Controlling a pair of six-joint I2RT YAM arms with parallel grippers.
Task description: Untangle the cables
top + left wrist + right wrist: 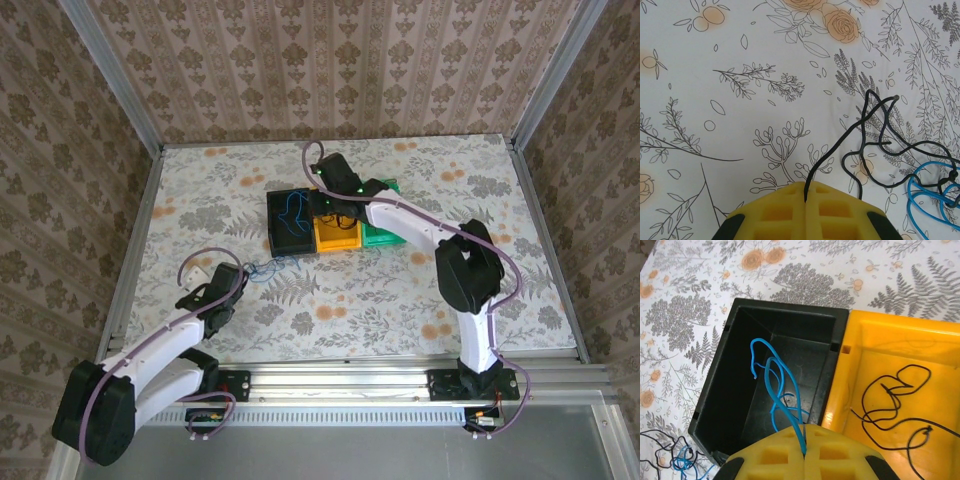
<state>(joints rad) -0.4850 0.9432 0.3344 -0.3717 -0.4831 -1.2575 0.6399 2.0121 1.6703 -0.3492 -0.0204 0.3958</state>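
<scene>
My left gripper is shut on a black cable that loops over the flowered tablecloth to the right. A blue cable is tangled with it at the right edge; this small tangle lies on the table in front of the black bin. My right gripper is shut on another blue cable, which hangs in loops into the black bin. A further black cable lies coiled in the yellow bin. No red cable is in view.
Black, yellow and green bins stand side by side at the table's centre back. A metal frame and patterned walls enclose the table. The right arm stretches across over the yellow and green bins.
</scene>
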